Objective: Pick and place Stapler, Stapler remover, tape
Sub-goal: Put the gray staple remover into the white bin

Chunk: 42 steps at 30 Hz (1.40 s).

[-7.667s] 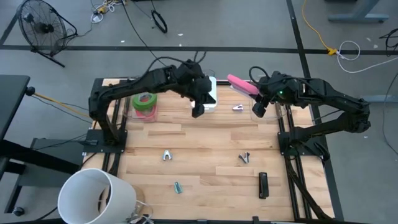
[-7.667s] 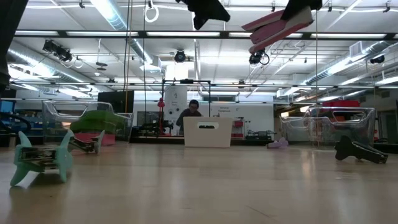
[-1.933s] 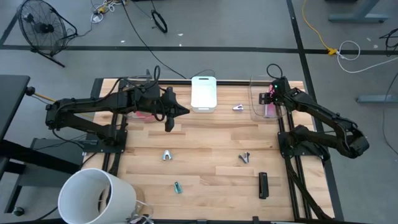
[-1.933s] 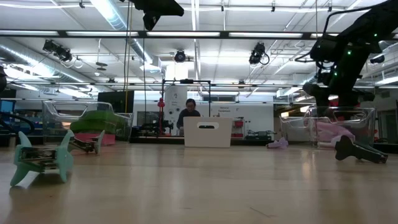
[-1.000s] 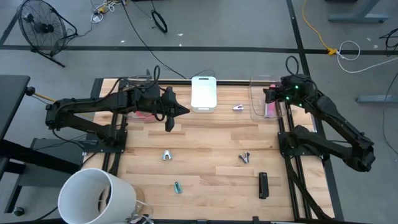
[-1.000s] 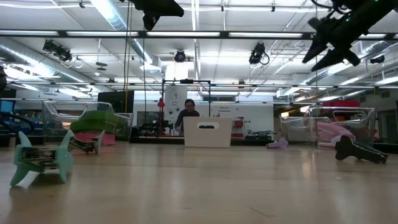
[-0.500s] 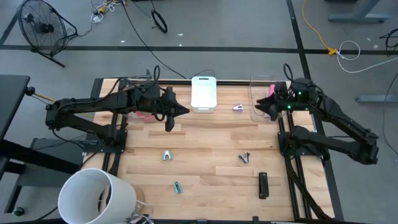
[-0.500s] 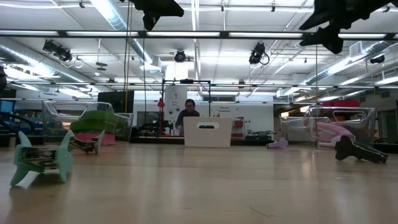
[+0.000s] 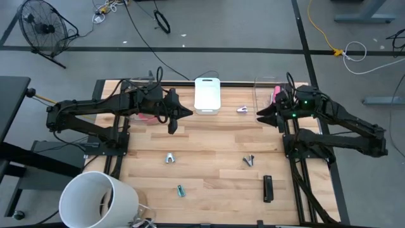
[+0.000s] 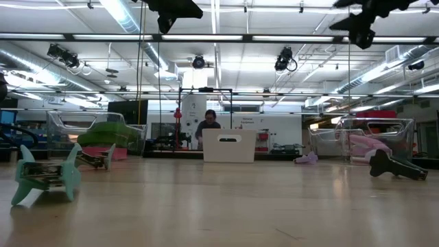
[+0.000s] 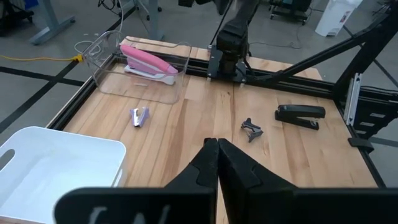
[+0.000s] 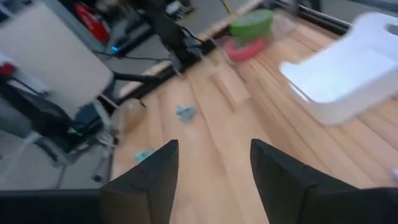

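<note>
High view shows my right gripper (image 9: 261,115) up in the air beside the clear plastic bin (image 9: 262,85) at the back right of the wooden table (image 9: 209,158). Its fingers are wide apart and hold nothing. The long pink stapler (image 11: 147,58) lies inside that bin. My left gripper (image 9: 172,126) hangs near the white tub (image 9: 207,95), fingers pressed together and empty. Green and red-pink tape rings (image 12: 249,31) sit stacked in another clear bin at the back left. A black stapler (image 9: 267,188) and a small dark staple remover (image 9: 249,161) lie on the table.
</note>
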Each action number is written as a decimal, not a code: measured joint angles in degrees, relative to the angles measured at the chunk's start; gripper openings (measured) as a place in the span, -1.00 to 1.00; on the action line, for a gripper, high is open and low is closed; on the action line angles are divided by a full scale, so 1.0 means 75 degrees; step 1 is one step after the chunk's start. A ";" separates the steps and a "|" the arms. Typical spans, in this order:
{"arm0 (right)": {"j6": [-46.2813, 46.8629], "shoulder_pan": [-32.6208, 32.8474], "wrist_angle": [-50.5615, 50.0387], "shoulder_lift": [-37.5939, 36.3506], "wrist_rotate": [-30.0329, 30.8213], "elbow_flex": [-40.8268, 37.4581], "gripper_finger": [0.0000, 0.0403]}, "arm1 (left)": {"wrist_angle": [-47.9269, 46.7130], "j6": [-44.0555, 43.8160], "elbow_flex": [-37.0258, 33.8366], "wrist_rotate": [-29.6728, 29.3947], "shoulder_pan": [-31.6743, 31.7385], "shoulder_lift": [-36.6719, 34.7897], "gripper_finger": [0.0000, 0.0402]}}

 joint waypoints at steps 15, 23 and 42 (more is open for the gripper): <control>0.0679 0.1150 0.2848 0.0029 -0.0058 0.0000 -0.06 | 0.0000 0.0009 -0.0006 0.0001 0.0002 0.0000 -0.93; 0.0741 0.1543 0.2945 0.0038 -0.0062 0.0000 -0.06 | 0.0000 0.0023 -0.0006 0.0001 -0.0001 0.0000 -0.93; -0.0014 0.2203 0.2660 0.0577 0.0352 -0.0003 -0.06 | -0.0012 0.1518 -0.0006 0.2734 -0.0027 0.0000 -0.93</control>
